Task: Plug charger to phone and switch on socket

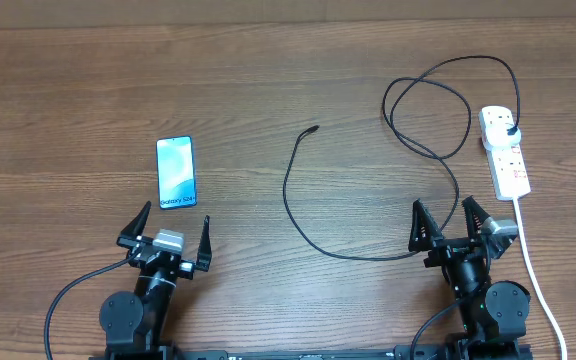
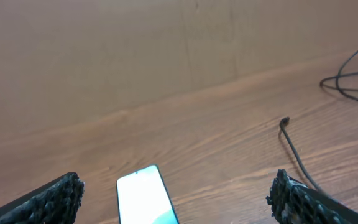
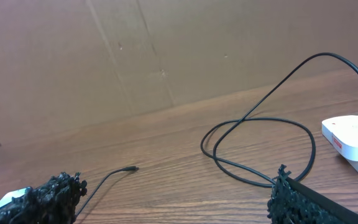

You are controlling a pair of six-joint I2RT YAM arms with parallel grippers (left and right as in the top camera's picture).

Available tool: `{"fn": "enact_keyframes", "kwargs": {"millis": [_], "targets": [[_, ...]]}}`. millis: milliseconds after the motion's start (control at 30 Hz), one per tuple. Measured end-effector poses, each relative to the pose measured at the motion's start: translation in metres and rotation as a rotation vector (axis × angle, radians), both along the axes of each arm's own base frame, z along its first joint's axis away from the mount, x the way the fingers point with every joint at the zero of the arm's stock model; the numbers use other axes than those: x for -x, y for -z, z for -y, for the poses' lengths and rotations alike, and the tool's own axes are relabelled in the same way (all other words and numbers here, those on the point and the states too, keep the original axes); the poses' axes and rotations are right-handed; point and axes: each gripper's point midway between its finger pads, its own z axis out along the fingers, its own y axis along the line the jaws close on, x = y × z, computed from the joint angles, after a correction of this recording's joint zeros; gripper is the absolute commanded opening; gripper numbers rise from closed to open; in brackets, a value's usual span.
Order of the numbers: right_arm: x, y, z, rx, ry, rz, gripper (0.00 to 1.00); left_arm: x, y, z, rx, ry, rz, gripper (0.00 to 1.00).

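Observation:
The phone lies flat on the table at the left, blue screen up; its top end shows in the left wrist view. The black charger cable loops across the middle, its connector tip free on the wood, also in the left wrist view and the right wrist view. Its plug sits in the white socket strip at the right. My left gripper is open just below the phone. My right gripper is open, near the cable's lower loop.
The socket's thick white cord runs down the right side toward the table's front edge. A brown cardboard wall stands behind the table. The wooden tabletop is bare at the back left.

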Motion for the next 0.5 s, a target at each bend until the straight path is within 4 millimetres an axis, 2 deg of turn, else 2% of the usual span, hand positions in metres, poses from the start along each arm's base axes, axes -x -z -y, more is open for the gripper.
{"fn": "enact_keyframes", "kwargs": {"millis": [167,500], "targets": [[0.000,0.000,0.000,0.000,0.000,0.000,1.00,0.001,-0.013,0.005,0.004,0.028,0.053,1.00],[0.000,0.000,0.000,0.000,0.000,0.000,1.00,0.003,-0.014,0.011,0.023,0.063,0.040,1.00]]}}
